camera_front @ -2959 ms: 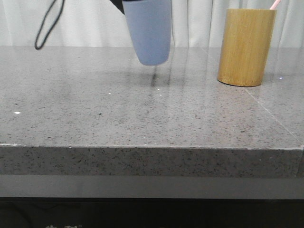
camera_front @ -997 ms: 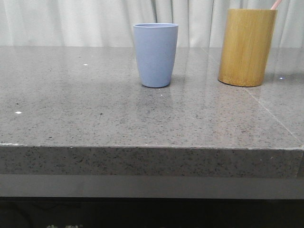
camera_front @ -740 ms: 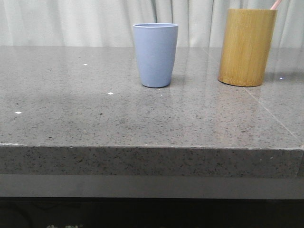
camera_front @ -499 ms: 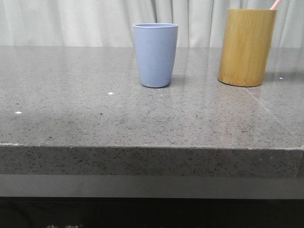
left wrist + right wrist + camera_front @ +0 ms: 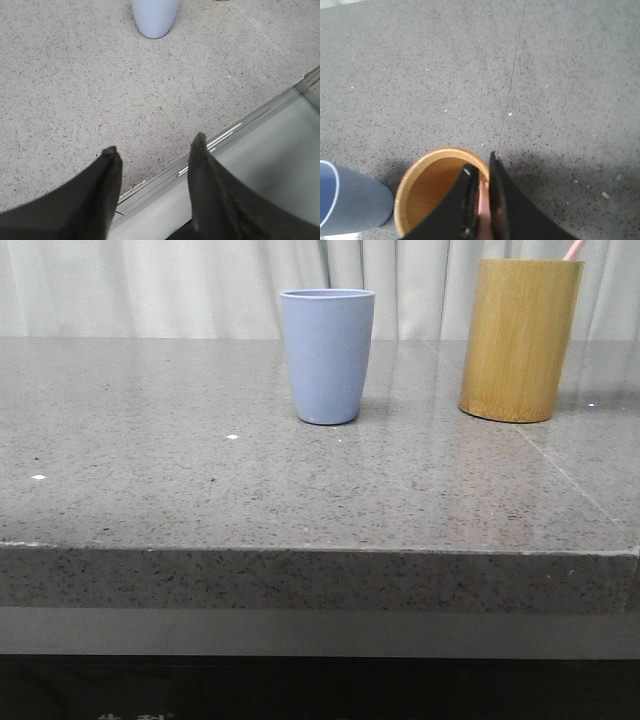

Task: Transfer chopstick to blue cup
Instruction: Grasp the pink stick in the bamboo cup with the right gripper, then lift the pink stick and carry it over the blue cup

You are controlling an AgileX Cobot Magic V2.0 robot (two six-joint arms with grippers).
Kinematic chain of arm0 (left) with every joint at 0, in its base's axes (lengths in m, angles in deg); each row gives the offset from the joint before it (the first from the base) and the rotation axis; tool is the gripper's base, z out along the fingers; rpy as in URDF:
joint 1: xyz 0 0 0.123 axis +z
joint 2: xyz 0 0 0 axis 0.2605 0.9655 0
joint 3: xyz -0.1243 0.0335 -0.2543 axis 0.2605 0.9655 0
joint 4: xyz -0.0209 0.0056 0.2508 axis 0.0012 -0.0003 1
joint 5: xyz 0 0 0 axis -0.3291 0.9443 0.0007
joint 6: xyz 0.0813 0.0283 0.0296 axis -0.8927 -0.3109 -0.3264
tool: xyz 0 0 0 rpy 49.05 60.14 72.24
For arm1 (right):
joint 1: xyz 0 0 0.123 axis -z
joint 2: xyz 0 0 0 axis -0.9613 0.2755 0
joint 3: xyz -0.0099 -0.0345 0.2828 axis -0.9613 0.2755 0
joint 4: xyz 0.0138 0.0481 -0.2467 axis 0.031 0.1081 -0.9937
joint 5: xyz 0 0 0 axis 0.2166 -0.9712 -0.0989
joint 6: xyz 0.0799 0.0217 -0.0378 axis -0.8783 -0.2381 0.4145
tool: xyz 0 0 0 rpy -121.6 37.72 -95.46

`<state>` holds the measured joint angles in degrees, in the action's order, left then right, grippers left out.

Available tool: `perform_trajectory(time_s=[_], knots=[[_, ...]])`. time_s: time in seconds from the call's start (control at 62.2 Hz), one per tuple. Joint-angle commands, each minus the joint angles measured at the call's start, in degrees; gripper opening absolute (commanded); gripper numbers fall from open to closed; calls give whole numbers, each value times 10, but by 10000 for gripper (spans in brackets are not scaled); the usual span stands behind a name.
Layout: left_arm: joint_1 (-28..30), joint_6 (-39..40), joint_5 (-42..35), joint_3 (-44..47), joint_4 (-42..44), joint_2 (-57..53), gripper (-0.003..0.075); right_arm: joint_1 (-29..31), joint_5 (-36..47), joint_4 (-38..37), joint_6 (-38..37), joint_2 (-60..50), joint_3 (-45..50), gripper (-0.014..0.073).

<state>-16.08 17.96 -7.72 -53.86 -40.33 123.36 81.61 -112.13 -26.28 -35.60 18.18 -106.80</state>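
Two cups stand well apart on the stone table (image 5: 200, 480) out front: the blue cup (image 5: 328, 355) upright, the bamboo holder (image 5: 519, 338) with the pink chopstick (image 5: 574, 249) poking out. Over the near edge, the left gripper (image 5: 152, 152) hangs wide apart, empty. Above the holder, the right gripper (image 5: 481, 187) pinches the chopstick (image 5: 483, 206). Grasp looks made; next comes a straight lift clear, then across.

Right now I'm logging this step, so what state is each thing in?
Blue cup: upright on the table, nothing seen in it.
Bamboo cup: upright, holding the chopstick.
Chopstick: leaning in the bamboo cup, tip sticking out above the rim.
Right gripper: over the bamboo cup, shut on the chopstick.
Left gripper: open, holding nothing, near the table edge.
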Motion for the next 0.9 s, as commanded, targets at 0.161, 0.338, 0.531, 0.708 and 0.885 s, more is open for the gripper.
perform_trajectory(time_s=[0.161, 0.338, 0.531, 0.708, 0.885], knots=[[-2, 4, -40, -14, -10, -6, 312, 2, -88, -50, 9, -67, -152, -65], [-2, 4, -41, -14, -10, -6, 312, -16, -122, -58, 9, -101, -217, -65], [-2, 4, -41, -14, -10, -6, 312, -142, -94, -63, 26, -96, -217, -65], [-2, 4, -41, -14, -10, -6, 312, -257, -69, -116, 26, -54, -217, -65], [4, 4, -42, -14, -10, -6, 312, -302, -47, -150, 26, 0, -217, -65]])
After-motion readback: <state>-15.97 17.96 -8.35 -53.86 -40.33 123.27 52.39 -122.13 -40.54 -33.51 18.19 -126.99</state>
